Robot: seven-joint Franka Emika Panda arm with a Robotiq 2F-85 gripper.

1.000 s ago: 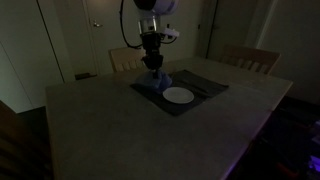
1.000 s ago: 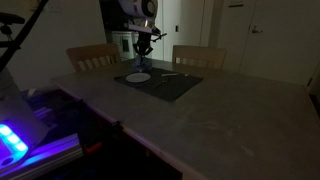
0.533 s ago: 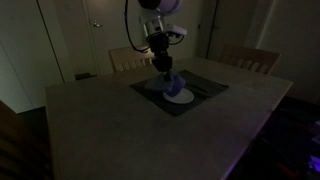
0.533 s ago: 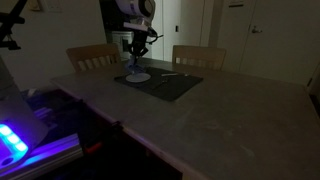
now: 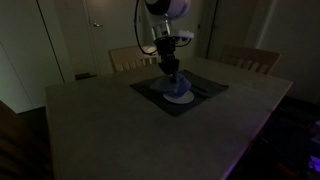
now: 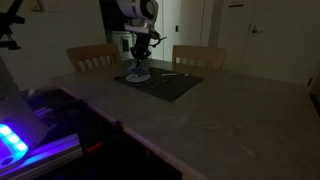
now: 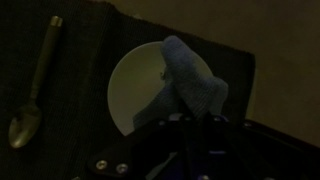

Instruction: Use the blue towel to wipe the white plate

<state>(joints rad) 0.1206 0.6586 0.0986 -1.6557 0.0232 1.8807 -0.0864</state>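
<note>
The white plate (image 7: 135, 85) lies on a dark placemat (image 7: 75, 120). The blue towel (image 7: 190, 85) hangs from my gripper (image 7: 195, 125) and drapes over the plate's right part in the wrist view. In both exterior views my gripper (image 5: 171, 72) (image 6: 140, 62) stands straight over the plate (image 5: 181, 97) (image 6: 137, 77), shut on the towel (image 5: 174, 86) (image 6: 138, 71), whose lower end rests on the plate.
A spoon (image 7: 35, 85) lies on the placemat left of the plate. The placemat (image 5: 200, 90) sits at the far side of a large table (image 5: 120, 130). Wooden chairs (image 5: 125, 58) (image 5: 250, 58) stand behind it.
My gripper has carried the towel sideways from the mat beside the plate until it is over the plate; the towel now covers much of the plate.
</note>
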